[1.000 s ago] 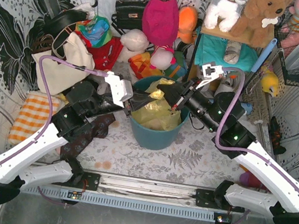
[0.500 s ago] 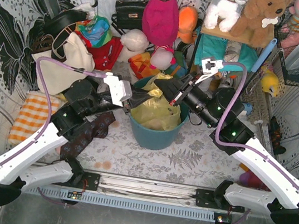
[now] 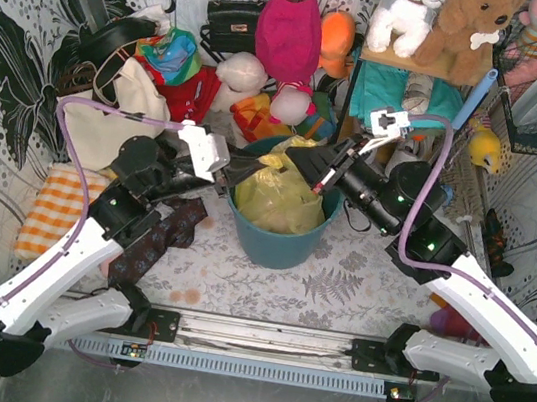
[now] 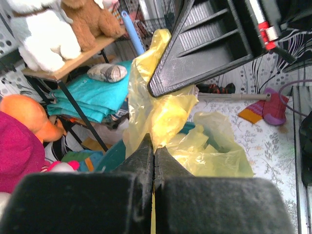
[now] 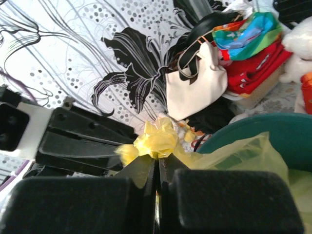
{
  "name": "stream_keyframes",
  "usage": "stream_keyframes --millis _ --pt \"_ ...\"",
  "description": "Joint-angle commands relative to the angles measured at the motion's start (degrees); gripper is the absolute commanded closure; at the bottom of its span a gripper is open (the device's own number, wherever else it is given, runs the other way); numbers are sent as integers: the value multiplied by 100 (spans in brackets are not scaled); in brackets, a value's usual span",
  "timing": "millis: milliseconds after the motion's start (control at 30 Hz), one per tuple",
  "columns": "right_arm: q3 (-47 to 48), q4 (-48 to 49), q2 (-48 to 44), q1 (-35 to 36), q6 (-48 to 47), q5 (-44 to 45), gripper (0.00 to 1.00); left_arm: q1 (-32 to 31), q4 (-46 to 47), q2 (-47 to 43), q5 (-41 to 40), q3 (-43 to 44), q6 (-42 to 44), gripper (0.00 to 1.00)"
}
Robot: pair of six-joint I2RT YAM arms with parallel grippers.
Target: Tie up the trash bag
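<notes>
Left arm (image 3: 80, 244) and right arm (image 3: 482, 294) lean in over the bin (image 3: 272, 244) — bag (image 3: 278, 203) sitting inside it.
I see the left gripper (image 4: 154, 152) and right gripper (image 5: 157, 163) nearly meeting above it, each clamped on a yellow flap of the bag's mouth.

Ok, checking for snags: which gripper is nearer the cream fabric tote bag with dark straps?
Left. The left gripper pinches the translucent yellow-green plastic trash bag to the right of the tote bag. The right gripper grips the same bag farther right, beyond the left one.
</notes>
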Motion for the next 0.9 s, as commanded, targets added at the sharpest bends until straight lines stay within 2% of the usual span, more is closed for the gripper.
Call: stream_keyframes --millis 0,133,233,367,767,867 --pt "-51 -257 -280 21 -9 502 100 33 530 -436 -46 -55 -231 100" --pt "-154 -342 -288 22 39 516 100 38 661 -558 340 4 -481 100" --pt "-169 -353 -249 25 45 451 100 33 772 -426 985 176 -762 100" --pt "-93 -434 -174 25 15 394 100 28 555 -35 1935 611 -952 100" --pt "202 -807 30 20 -20 199 100 33 -214 1082 4042 1648 -814 100" --pt "314 -1003 40 21 -116 164 100 46 137 1273 4610 1745 -1081 100"
